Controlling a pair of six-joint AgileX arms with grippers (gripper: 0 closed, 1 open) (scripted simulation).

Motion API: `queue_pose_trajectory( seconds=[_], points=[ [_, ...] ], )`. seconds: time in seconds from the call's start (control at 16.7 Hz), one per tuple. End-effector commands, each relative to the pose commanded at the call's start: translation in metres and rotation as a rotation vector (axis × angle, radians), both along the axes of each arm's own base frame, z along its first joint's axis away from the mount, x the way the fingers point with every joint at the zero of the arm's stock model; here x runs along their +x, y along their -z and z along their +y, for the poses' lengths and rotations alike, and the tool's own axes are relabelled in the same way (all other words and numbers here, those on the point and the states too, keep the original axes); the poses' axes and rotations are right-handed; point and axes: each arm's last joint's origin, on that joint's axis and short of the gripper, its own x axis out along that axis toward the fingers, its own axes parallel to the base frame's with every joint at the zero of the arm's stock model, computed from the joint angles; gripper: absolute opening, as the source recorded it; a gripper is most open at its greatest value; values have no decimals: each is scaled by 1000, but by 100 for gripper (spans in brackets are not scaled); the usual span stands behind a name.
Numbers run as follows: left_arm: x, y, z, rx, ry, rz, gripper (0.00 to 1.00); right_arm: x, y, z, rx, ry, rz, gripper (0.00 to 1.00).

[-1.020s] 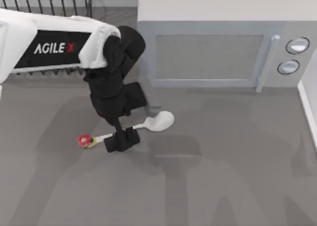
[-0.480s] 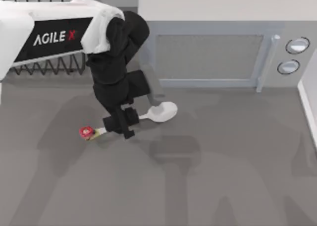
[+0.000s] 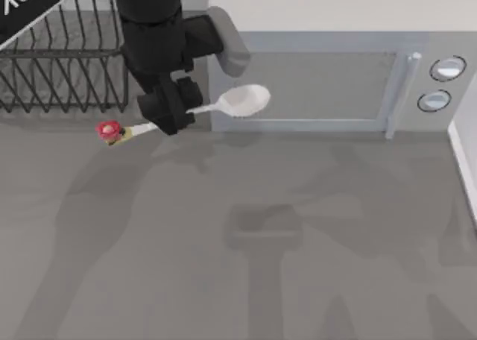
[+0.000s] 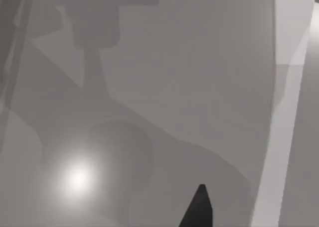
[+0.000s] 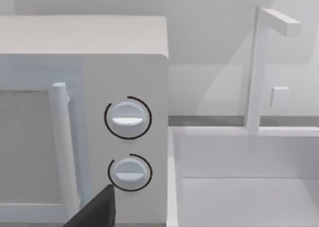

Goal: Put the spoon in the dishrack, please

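You have the spoon (image 3: 223, 105) clamped mid-handle in the left gripper (image 3: 165, 115) and lifted off the table (image 3: 298, 265), so the carrying step is in hand. The white bowl points toward 3 o'clock, in front of the microwave (image 3: 335, 71); the red knob points toward 9 o'clock, just at the front edge of the dishrack (image 3: 67, 79). The rack lies toward 10 o'clock from the gripper. Next, I judge you need to carry the spoon over the rim and line it with the bars before letting go — the long handle could catch on the wires. The right arm is parked off by the microwave's dials (image 5: 127, 118).
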Motion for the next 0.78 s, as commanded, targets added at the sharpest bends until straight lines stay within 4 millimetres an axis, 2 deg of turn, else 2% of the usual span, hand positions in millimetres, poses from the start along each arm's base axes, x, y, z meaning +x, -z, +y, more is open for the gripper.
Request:
queue_pose_trajectory(
  seconds=[0.12, 0.24, 0.6, 0.78],
  points=[
    [-6, -26, 4, -8, -5, -14, 0, 0, 0, 0, 0, 0, 0, 100],
    [-11, -41, 8, -14, -9, -25, 0, 0, 0, 0, 0, 0, 0, 100],
    [-11, -42, 10, -21, -20, -36, 0, 0, 0, 0, 0, 0, 0, 100],
    [-11, -56, 32, -79, -122, -124, 0, 0, 0, 0, 0, 0, 0, 100]
  ],
)
